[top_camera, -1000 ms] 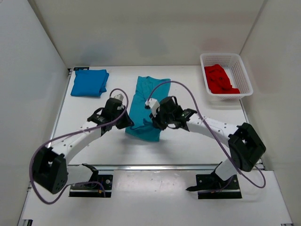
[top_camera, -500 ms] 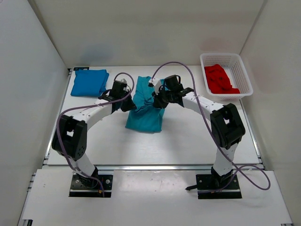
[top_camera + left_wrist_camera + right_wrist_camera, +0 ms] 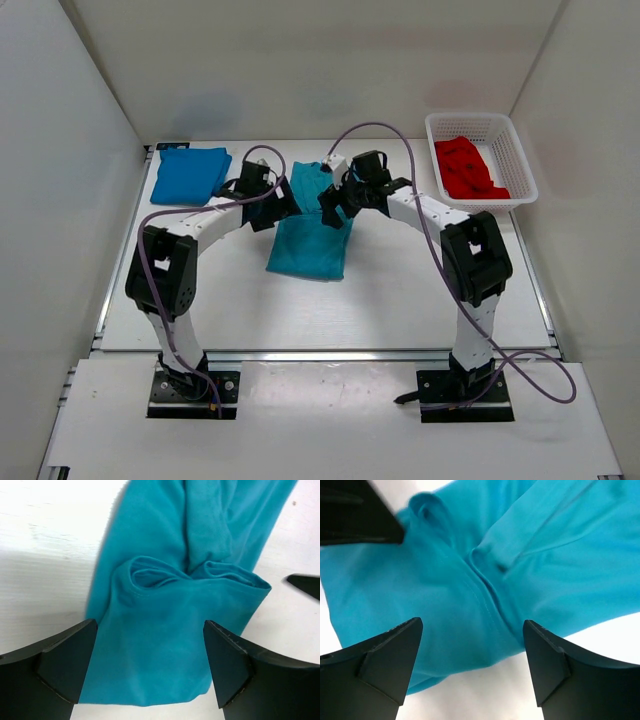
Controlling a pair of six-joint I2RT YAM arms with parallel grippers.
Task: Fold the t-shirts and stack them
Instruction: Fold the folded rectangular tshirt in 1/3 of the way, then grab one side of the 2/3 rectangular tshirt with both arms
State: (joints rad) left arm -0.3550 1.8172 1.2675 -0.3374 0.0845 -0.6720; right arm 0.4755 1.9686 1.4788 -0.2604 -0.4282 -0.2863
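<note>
Teal cloth at mid-table: the teal t-shirt (image 3: 310, 245), doubled over on itself, near half a fairly neat rectangle, far end narrower and rumpled toward the back wall. Close up from the left wrist, the shirt (image 3: 165, 650) smooth in the foreground, with a hemmed edge curled into two soft loops along the fold. From the right wrist, same shirt (image 3: 445, 600) crossed by a stitched seam and a loose flap running on the diagonal.

Over the shirt's left edge, the left gripper (image 3: 283, 206) (image 3: 149, 630), fingers (image 3: 60, 670) spread wide, clamped on nothing, cloth lying slack beneath. Over the right edge, the right gripper (image 3: 336, 204) (image 3: 472, 625), fingers (image 3: 380, 665) likewise well apart and holding nothing. Facing each other across the fold, near but not touching; a dark tip of the opposite gripper poking into the edge of each wrist view.

Further out, the royal blue t-shirt (image 3: 190, 175), folded to a square, at the table's far left corner, well apart from the teal one. At the far right corner, the bright red t-shirt (image 3: 468, 168), bundled unfolded inside the white mesh basket (image 3: 524, 172). Underneath everything, the white table (image 3: 400, 295).
</note>
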